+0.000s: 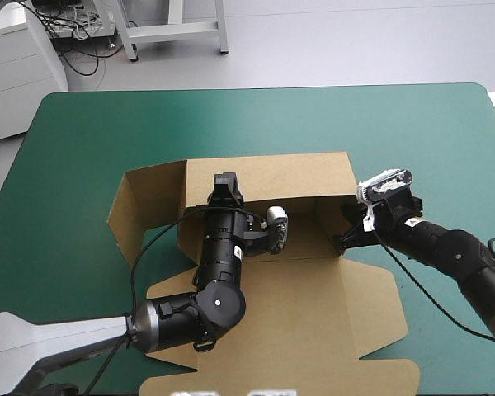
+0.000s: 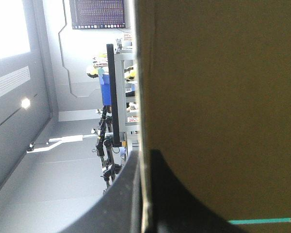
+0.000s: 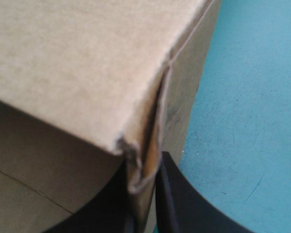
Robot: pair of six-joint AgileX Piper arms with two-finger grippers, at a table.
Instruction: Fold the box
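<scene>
The brown box (image 1: 313, 313) lies mid-table, its long back wall raised and its wide front panel flat toward the near edge. A side flap (image 1: 144, 206) stands out at the left end. My left gripper (image 1: 225, 183) is at the back wall's top edge. In the left wrist view the board (image 2: 218, 97) runs edge-on between the black fingers (image 2: 121, 208), with that gripper (image 2: 144, 194) shut on it. My right gripper (image 1: 345, 238) is at the right end wall. There the doubled board (image 3: 77, 63) sits pinched between its fingers, the gripper (image 3: 148, 204) shut on it.
Bare teal-green cover (image 1: 107, 132) surrounds the box on the far side and at both ends, and it shows just beside the right end wall (image 3: 247, 97). The flat front panel reaches close to the table's near edge.
</scene>
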